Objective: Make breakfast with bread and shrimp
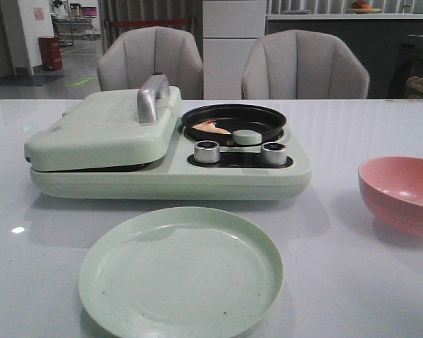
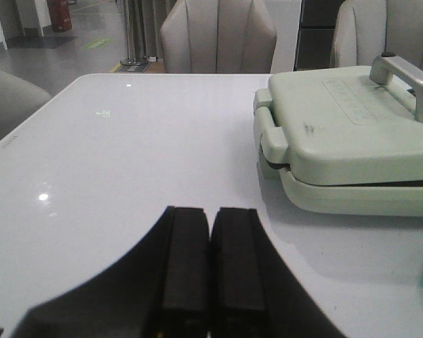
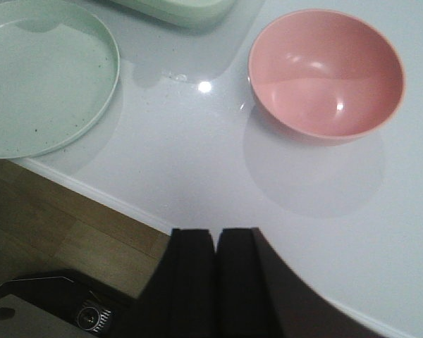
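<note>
1. White tabletop [image 1: 352, 282], glossy, with ceiling lights reflected in it. Two grey chairs [image 1: 151, 60] stand behind its far edge.
2. Pale green breakfast maker [image 1: 169, 165] sits mid-tabletop, long side facing the near edge. Its left half is a sandwich press with the lid [image 1: 102, 127] down; a silver handle [image 1: 152, 96] rises from the lid's right edge.
3. The right half carries a small round black pan [image 1: 234, 121]. Two silver knobs [image 1: 206, 151] sit on a dark panel just in front of it.
4. The shrimp [image 1: 211, 127], orange-pink and white, lies inside the pan on its left side, against the pan floor.
5. A round pale green knob-like part [image 1: 247, 136] shows at the pan's near rim; cannot tell what it belongs to.
6. The bread is not visible in any view; with the press lid down, its inside cannot be seen.
7. Pale green plate [image 1: 180, 271], near centre, just in front of the breakfast maker, nothing on it.
8. Pink bowl [image 1: 402, 193], near right, upright, nothing in it; well apart from the plate.
9. Left gripper [image 2: 209, 274]: black fingers pressed together, holding nothing, low over the bare left side of the tabletop, left of the press.
10. Right gripper [image 3: 216, 282]: fingers together, holding nothing, at the near edge of the tabletop, with the bowl and plate beyond it and wooden floor [image 3: 63, 225] below.
</note>
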Robot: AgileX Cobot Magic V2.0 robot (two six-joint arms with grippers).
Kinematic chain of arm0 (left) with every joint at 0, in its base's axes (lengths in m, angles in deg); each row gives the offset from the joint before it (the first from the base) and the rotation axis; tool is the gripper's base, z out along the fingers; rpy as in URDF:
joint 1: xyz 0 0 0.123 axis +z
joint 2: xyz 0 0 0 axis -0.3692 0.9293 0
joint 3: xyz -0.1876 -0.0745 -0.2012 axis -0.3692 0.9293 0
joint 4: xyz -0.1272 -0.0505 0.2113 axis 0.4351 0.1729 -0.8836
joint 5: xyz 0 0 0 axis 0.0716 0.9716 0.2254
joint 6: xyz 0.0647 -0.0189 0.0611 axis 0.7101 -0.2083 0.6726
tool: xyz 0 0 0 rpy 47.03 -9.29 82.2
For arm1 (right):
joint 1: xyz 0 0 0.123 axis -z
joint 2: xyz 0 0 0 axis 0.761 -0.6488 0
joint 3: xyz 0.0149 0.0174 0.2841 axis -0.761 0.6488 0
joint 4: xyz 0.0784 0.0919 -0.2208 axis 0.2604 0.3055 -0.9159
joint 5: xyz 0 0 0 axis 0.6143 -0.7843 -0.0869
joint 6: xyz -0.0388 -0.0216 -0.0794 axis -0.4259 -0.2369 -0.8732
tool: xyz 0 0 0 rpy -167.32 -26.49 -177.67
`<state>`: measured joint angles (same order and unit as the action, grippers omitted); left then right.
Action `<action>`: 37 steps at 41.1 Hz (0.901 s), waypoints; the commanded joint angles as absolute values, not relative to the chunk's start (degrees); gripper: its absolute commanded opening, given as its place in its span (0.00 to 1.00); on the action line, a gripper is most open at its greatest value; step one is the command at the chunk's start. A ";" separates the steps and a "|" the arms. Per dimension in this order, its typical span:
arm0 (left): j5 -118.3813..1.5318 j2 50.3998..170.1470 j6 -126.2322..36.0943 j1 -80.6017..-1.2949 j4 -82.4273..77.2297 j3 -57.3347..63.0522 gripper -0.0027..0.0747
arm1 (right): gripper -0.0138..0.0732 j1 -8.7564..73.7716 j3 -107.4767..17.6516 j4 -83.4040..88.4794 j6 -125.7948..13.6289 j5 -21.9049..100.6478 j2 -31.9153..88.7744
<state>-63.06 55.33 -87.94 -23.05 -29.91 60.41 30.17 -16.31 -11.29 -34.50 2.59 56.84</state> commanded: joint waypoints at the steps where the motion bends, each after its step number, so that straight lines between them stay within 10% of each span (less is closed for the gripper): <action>1: -71.25 53.68 -88.14 -22.73 -28.77 62.10 0.17 | 0.21 30.17 -17.94 -11.35 -34.57 6.36 56.78; 37: -73.79 51.48 -88.14 -22.73 -28.77 62.10 0.16 | 0.21 30.17 -17.94 -11.35 -34.57 6.37 56.78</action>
<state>-68.44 52.47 -87.94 -22.70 -29.29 60.41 30.17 -16.31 -11.29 -34.50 2.69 56.95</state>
